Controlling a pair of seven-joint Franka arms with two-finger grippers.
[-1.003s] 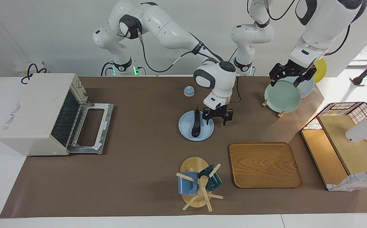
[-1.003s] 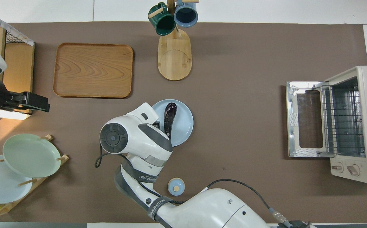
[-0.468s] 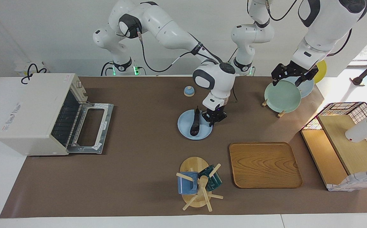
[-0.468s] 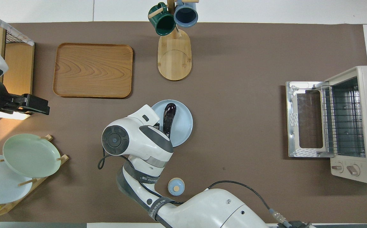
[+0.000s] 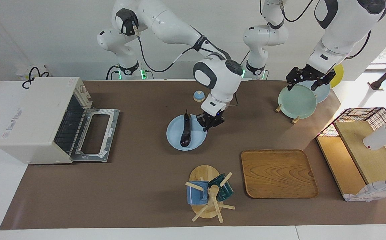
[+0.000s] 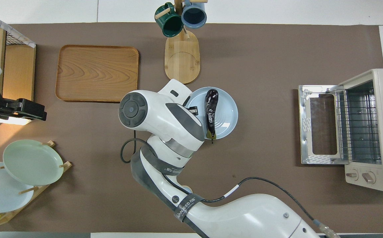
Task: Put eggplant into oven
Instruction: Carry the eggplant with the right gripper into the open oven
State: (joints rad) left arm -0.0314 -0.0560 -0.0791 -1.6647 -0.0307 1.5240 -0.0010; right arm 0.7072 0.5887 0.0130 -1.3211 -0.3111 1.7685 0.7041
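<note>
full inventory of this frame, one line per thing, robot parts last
eggplant: 1, dark purple, lying on the blue plate
blue plate: 1, light blue, mid-table
oven: 1, off-white, door open, at the right arm's end of the table
bell: 1, blue with tan top, nearer to the robots than the blue plate
wooden tray: 1, brown, farther from the robots than the plate rack
mug tree: 1, wood, holding a blue mug and a green mug
plate rack: 1, wood, holding green, blue and yellow plates
wire basket: 1, black, at the left arm's end
right gripper: at the blue plate's rim beside the eggplant
left gripper: beside the plate rack, waiting
</note>
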